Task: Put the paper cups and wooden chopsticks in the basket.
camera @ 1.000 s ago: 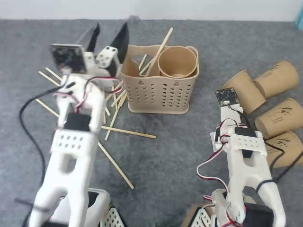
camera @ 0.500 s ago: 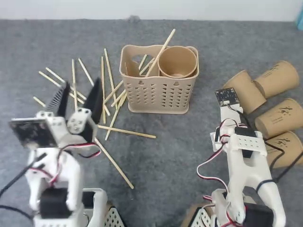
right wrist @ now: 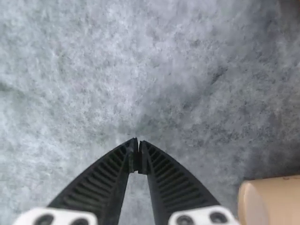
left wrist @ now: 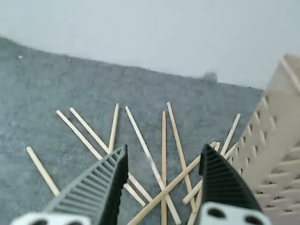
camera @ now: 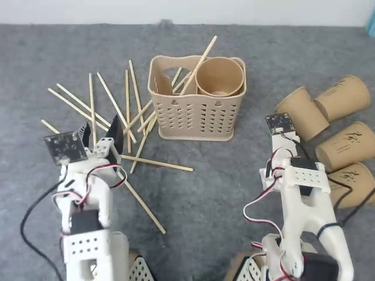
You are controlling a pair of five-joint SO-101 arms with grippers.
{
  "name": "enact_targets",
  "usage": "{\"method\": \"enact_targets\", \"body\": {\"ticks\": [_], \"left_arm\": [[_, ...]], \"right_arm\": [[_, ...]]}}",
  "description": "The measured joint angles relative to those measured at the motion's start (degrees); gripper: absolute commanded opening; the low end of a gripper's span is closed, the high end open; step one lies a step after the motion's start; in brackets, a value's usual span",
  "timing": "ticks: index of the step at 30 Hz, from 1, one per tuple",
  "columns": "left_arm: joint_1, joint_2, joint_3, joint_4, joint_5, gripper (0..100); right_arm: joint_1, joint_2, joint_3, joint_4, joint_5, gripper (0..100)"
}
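Grey tabletop (camera: 217, 175): the basket (camera: 196, 117) holds one cup (camera: 220, 76). My left pincer (camera: 102, 123) gapes over loose chopsticks (left wrist: 163, 136); right pincer (right wrist: 138, 143), clamped empty, beside four cups (camera: 345, 146).

Beige basket (camera: 196, 120) upright, one cup (camera: 220, 76) inside; chopsticks (camera: 157, 163) scattered beside; four loose cups (camera: 345, 143) lying apart.

Materials and finish, as observed.
Tabletop (camera: 222, 175): grey cloth, matt, fuzzy nap, probably felt. Basket (camera: 196, 114): beige plastic, smooth, dull sheen. Chopsticks (camera: 157, 163): pale bare wood. Paper cups (camera: 345, 143): brown paper, matt. Left end effector (left wrist: 164, 150): black ribbed plastic, matt.
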Motion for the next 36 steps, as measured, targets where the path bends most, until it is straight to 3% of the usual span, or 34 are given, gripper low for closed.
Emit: {"method": "enact_targets", "body": {"ticks": [3,7,12,17,20,23,32,36], "left_arm": [[-0.1,9.9,-0.3,-5.9,1.6,24],[-0.5,27.0,-6.7,-7.6,1.0,24],[-1.9,46.6,-16.7,-7.9,0.6,24],[-1.9,51.9,-19.5,-7.9,0.2,24],[-1.9,51.9,-19.5,-7.9,0.2,24],[-1.9,51.9,-19.5,-7.9,0.2,24],[-1.9,52.0,-19.5,-7.9,0.2,23],[-1.9,52.0,-19.5,-7.9,0.2,13]], "right_arm": [[1.0,-5.2,0.0,5.0,1.4,1.0],[4.7,-15.5,0.0,15.6,2.5,1.2],[17.7,-25.1,-2.8,19.2,9.4,10.0],[28.7,-23.6,-12.8,20.0,14.2,10.5],[33.2,-17.2,-20.1,20.0,16.1,8.5],[37.5,-7.6,-29.5,20.0,16.4,0.1],[44.1,33.1,-63.0,30.1,14.3,1.6],[46.7,49.4,-78.2,32.1,10.7,1.6]]}}
